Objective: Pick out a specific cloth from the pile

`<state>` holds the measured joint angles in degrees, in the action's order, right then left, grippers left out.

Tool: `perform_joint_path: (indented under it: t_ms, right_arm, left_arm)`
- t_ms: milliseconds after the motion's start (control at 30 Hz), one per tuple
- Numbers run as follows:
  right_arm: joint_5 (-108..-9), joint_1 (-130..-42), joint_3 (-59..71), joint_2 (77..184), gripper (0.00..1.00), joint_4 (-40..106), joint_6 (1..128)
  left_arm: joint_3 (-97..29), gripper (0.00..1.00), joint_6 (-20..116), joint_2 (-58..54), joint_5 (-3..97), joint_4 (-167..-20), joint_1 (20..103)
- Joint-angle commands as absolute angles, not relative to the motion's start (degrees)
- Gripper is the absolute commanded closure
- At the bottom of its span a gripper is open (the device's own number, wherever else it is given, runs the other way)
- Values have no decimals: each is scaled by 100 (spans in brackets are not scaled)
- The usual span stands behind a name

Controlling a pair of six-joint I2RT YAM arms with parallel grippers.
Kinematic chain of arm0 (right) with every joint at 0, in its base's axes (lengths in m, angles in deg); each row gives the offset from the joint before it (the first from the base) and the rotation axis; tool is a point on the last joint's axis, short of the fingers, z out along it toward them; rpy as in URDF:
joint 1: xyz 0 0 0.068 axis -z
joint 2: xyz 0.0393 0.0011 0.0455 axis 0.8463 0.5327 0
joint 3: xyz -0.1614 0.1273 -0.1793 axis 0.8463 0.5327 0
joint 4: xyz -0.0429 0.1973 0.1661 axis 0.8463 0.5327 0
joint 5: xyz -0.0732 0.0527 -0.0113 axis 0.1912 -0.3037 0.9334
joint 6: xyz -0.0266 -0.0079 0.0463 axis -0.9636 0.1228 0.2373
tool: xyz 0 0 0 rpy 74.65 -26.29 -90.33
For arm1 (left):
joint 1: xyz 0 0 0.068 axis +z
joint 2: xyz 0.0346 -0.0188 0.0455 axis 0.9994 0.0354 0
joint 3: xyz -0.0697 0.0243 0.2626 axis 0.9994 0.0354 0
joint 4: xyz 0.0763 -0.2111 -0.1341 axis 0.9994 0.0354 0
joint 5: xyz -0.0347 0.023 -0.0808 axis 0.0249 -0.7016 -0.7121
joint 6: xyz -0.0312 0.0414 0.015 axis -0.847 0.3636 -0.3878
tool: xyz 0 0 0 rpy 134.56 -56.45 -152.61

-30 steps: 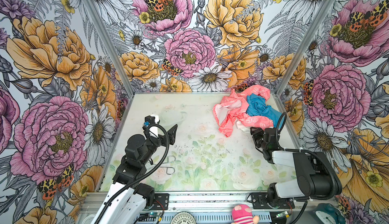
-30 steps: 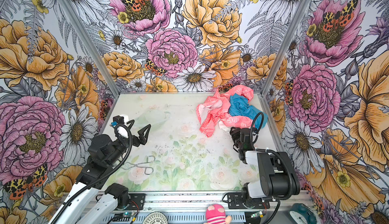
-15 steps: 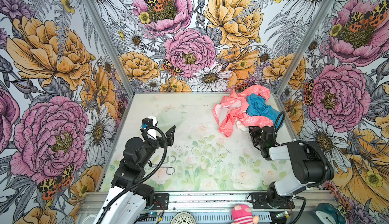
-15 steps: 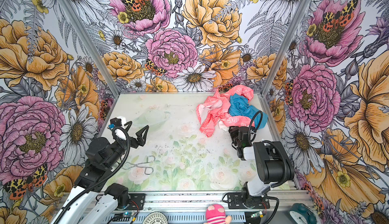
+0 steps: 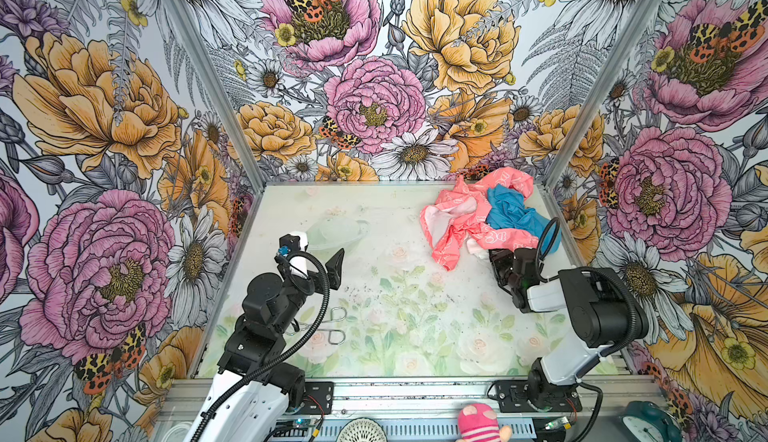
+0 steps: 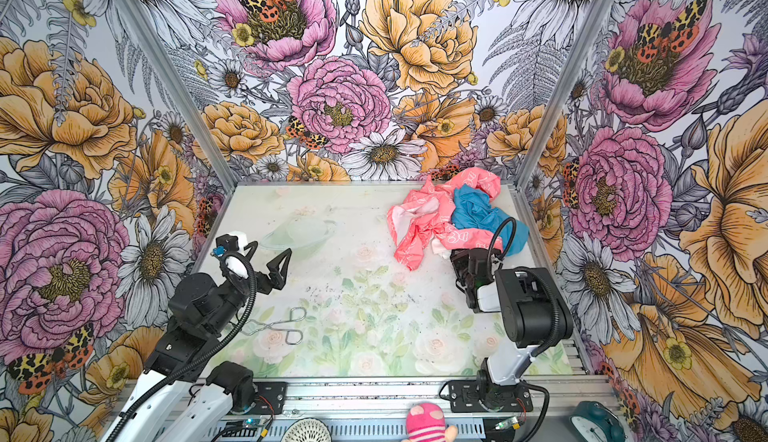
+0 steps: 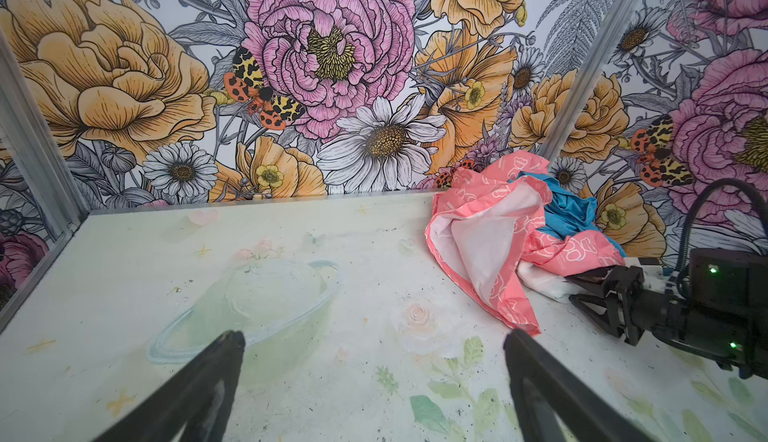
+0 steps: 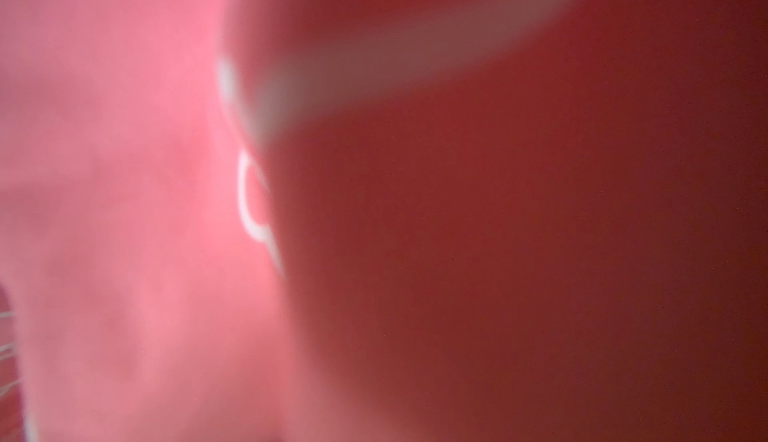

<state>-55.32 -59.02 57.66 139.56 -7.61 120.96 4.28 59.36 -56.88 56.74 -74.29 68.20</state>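
The desk [image 5: 374, 336], printed with pale flowers, fills the floor of the flowered booth. The pile [image 5: 478, 220] sits at its far right corner, against the back wall. The pink cloth [image 5: 453, 228], with white outline print, is the largest piece showing: it is crumpled, drapes toward the middle of the desk, and shows its pale underside in a fold. It also fills the right wrist view as a blur [image 8: 124, 211]. The blue cloth [image 5: 511, 211] is bunched on the pile's right side, partly wrapped by the pink cloth. Only a small part of the white cloth [image 7: 540, 282] shows, poking out from under the pink cloth's near edge and lying on the desk. The right hand [image 7: 579, 290] lies low at that edge with its fingers part-way apart and the white fold between them; I cannot tell whether they pinch it. The left hand [image 7: 374, 336] hangs over the desk's left half, spread wide and empty, well apart from the pile. Metal tongs [image 6: 282, 325] lie on the desk beside the left arm.
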Motion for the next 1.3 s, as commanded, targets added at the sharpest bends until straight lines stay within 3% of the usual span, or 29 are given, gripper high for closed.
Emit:
perform_joint_path:
  t_ms: [0, 200, 467, 800, 1267]
  right_arm:
    - [-5357, -5945, 5580, 14141, 53, -983, 12123]
    - [-5321, -5936, 5444, 14383, 65, -1053, 12131]
    - [-5407, -5939, 5337, 14380, 100, -1211, 12016]
    - [-5528, -5931, 5245, 13699, 100, -938, 11747]
    - [-5317, -5930, 4676, 11850, 100, 760, 10766]
  left_arm:
    - [500, 1, 6053, -5756, 5822, -7394, 6776]
    - [508, 1, 6066, -5758, 5840, -7381, 6776]
    - [511, 1, 6084, -5782, 5896, -7363, 6768]
    - [516, 1, 6101, -5826, 5943, -7355, 6761]
    - [527, 1, 6102, -5861, 5989, -7354, 6752]
